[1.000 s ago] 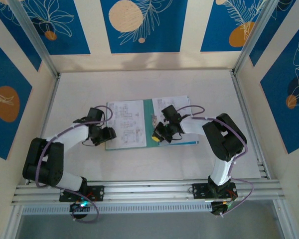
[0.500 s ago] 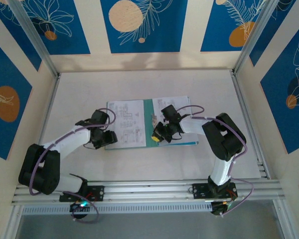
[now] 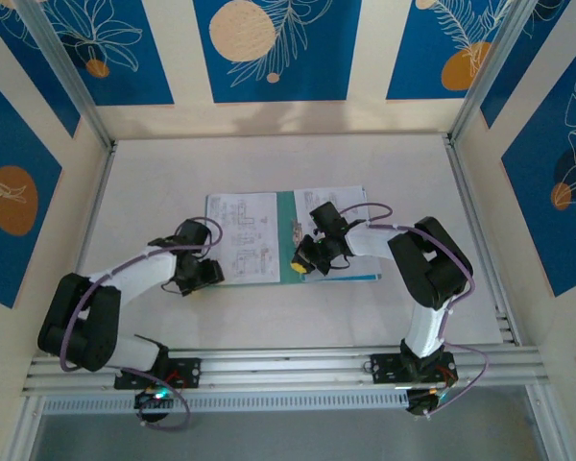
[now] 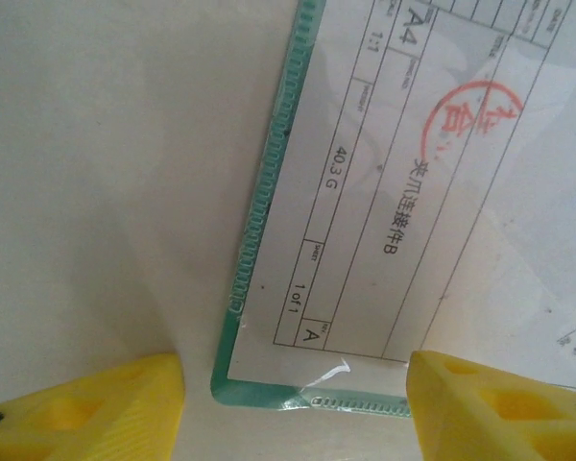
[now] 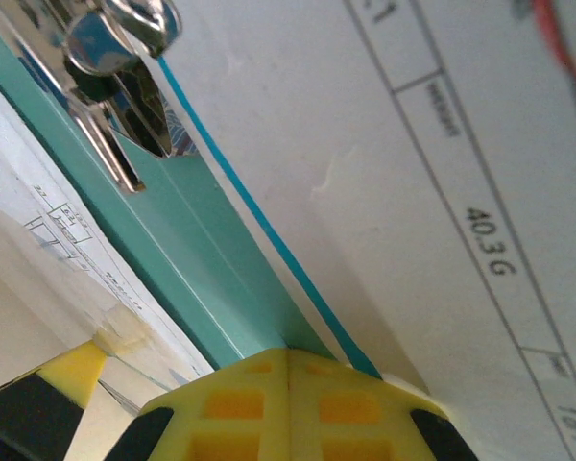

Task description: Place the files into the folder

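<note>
Two printed files (image 3: 242, 235) lie in the open teal folder (image 3: 287, 240) mid-bench (image 3: 269, 163); a metal clip (image 5: 115, 58) sits at its spine; left fingers (image 3: 200, 275) gape astride the folder's near-left corner, holding nothing; right fingers (image 5: 288, 384) are pressed together by the spine, any pinch unclear.

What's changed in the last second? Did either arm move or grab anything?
The left gripper slid back along the left edge of the folder to its near-left corner, where its open fingers straddle the corner. Nothing was visibly grasped or let go. The right gripper, folder and files stayed put.
</note>
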